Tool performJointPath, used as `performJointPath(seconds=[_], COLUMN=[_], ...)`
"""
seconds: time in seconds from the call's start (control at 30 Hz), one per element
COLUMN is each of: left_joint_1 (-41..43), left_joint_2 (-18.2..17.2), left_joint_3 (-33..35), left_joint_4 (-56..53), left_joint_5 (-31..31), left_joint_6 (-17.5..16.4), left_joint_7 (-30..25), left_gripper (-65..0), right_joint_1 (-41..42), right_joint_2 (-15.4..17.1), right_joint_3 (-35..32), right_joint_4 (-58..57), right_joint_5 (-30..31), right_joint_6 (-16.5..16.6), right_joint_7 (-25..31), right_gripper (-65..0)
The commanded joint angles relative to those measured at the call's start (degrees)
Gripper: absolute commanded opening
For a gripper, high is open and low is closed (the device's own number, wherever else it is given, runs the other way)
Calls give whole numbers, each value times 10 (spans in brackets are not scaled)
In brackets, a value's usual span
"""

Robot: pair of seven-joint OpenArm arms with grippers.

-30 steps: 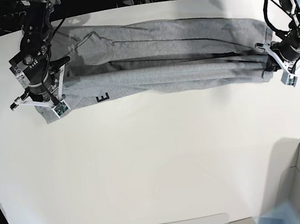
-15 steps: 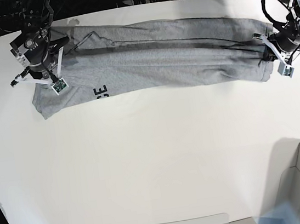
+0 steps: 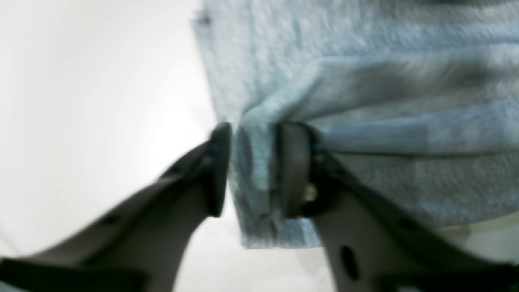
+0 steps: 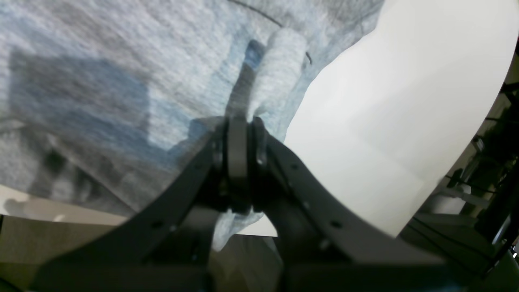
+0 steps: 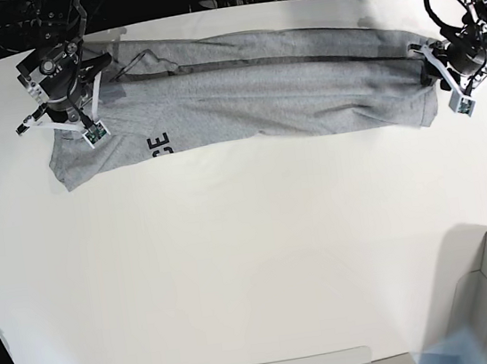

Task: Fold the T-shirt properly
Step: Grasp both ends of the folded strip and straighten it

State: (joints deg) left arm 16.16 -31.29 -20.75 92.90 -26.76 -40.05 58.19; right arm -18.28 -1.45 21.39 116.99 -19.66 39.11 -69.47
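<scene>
Base view: T-shirt [image 5: 279, 110] spread on table [image 5: 253, 252], spanning between both grippers' fingers | Right gripper [image 4: 246, 162]: fingers closed, gripping shirt fold | Left gripper [image 3: 255, 170]: fingers apart, fold between them; view blurred, fingertip contact apparently light, cannot confirm | Lettering [image 5: 160, 144]: near right fingers

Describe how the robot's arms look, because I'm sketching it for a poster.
Both arms, ending in a left pincer and right pincer, are mostly black, angular and open-framed, with small silvery fasteners. Dark cables loop beside them. I can't read any markings.
</scene>
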Motion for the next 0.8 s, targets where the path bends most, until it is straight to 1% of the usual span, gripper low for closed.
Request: performJointPath(seconds=[0.0,0.03,0.07,0.13,0.23,0.37,0.47,0.53,0.6,0.7,0.77], left_joint_1=[11,17,23,23,23,23,16,1,-23,-34,-35], left_joint_2=[-11,-11,-8,10,25,34,54,58,74,79,79], left_joint_3=[-7,-10,-19,-42,-80,-95,-109,-129,-140,-142,-141], left_joint_4=[26,44,60,80,89,89,87,86,86,85,85], left_joint_5=[-1,-2,-3,-4,-4,-4,-4,-4,-2,-2,-2], left_joint_6=[1,1,1,1,1,1,1,1,1,1,1], left_joint_7=[-10,-10,-10,-10,-10,-7,30,53,77,105,109], left_gripper=[-378,-366,-364,-364,-362,-358,-347,-339,-327,-309,-303], right_joint_1=[2,2,2,-2,-8,-5,0,9,20,27,26], right_joint_2=[3,2,1,-6,-9,-13,-18,-25,-30,-29,-27], right_joint_3=[4,4,5,5,2,5,27,47,67,78,78], right_joint_4=[9,9,9,10,12,12,12,11,11,11,10], right_joint_5=[-9,-9,-9,-9,-4,2,5,5,1,0,0], right_joint_6=[9,9,9,9,9,9,9,9,9,9,9], right_joint_7=[-4,-4,-4,-4,-2,-2,-2,-2,-2,-2,-2], right_gripper=[-650,-640,-610,-551,-464,-369,-318,-295,-281,-282,-282])
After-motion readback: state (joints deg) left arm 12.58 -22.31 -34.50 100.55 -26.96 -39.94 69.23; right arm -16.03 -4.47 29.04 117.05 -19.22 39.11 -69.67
